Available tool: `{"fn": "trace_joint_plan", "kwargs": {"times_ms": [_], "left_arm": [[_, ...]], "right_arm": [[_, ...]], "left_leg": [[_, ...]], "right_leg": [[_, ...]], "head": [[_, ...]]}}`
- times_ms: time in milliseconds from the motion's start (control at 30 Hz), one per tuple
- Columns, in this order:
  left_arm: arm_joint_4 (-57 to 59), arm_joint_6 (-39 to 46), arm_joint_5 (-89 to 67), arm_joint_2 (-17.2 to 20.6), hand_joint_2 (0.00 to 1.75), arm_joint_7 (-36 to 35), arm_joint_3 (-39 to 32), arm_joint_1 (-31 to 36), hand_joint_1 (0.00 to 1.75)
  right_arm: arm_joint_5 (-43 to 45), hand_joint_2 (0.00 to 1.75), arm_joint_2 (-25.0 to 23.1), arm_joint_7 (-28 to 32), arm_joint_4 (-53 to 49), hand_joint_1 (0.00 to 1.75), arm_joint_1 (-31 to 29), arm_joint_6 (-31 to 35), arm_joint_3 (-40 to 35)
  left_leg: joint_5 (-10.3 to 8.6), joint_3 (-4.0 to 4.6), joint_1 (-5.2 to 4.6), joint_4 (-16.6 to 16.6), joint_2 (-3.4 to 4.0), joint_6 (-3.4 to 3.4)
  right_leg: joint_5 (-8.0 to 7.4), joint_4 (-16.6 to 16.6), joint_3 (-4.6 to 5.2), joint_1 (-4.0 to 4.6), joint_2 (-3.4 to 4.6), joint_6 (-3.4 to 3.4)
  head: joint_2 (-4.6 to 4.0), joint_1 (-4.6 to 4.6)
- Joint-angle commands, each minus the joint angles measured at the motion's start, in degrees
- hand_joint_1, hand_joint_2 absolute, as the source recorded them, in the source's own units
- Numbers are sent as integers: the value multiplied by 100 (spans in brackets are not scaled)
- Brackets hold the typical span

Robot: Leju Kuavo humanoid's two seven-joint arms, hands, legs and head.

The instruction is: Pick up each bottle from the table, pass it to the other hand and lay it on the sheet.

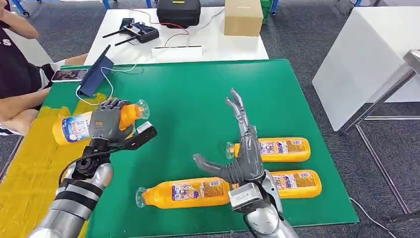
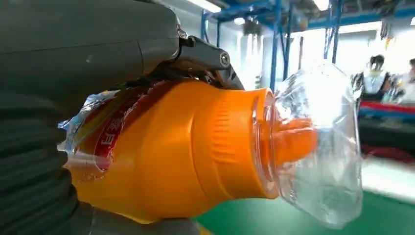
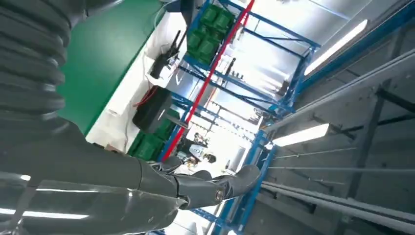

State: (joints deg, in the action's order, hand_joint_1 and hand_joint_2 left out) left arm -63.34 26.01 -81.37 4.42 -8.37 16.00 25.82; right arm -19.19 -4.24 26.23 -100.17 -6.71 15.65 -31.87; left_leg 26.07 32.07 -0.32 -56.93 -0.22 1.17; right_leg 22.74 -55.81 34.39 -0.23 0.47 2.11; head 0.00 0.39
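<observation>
Head view: left hand [image 1: 105,124] grips an orange bottle [image 1: 94,122] around its middle, held sideways over the edge of the yellow sheet [image 1: 29,168], clear cap [image 2: 318,147] pointing toward the right hand [image 1: 241,153]. Right hand is open, fingers spread and pointing up, holding nothing. Three more bottles [image 1: 190,192] lie on the green mat [image 1: 183,99], just beside and behind the right hand.

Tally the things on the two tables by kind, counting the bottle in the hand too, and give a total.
Orange bottles: 4, one in the left hand at, three lying on the green mat at
Cardboard box: 1
Black case: 1
Tablet: 1
Phone: 1
Antenna device: 1
Total: 9
</observation>
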Motion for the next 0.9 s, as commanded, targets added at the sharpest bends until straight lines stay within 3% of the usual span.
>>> {"fn": "trace_joint_plan", "kwargs": {"times_ms": [33,267,433,567,600,633,900], "left_arm": [[1067,-121,-34,45,175,12,-43,387,175],[1167,-209,-42,21,175,-11,-68,429,175],[2808,-191,-428,30,175,-171,-303,626,175],[3367,-20,-573,-38,175,-311,-286,614,175],[3408,2,-535,-63,175,-306,-328,609,61],[3526,169,-476,-121,175,-258,-427,606,0],[3566,360,5,-319,175,94,-865,465,0]], "right_arm": [[-7,175,231,-15,-95,0,-44,-11,-44],[-7,175,226,-14,-101,0,-37,-6,-34],[116,175,219,-13,-5,0,-35,-112,109],[131,175,199,-22,106,0,-59,-151,104],[130,175,196,-27,131,0,-66,-154,100],[114,175,203,-41,192,0,-83,-159,79],[106,175,215,-97,352,0,-78,-166,47]], "left_leg": [[9,-17,7,1,1,-6],[10,-18,8,-3,-2,-11],[8,-39,6,10,2,-14],[7,-31,4,10,10,-9],[10,-36,7,9,11,-11],[13,-41,9,8,7,-12],[5,-28,5,7,7,-7]], "right_leg": [[6,6,-22,7,-4,-1],[9,4,-25,9,-8,-5],[8,12,-41,7,-6,-7],[4,11,-31,4,5,-4],[7,12,-35,7,4,-5],[10,12,-42,9,-1,-5],[1,12,-34,4,2,-2]], "head": [[0,2],[0,-2],[0,0],[0,-2],[0,-2],[0,0],[2,0]]}}
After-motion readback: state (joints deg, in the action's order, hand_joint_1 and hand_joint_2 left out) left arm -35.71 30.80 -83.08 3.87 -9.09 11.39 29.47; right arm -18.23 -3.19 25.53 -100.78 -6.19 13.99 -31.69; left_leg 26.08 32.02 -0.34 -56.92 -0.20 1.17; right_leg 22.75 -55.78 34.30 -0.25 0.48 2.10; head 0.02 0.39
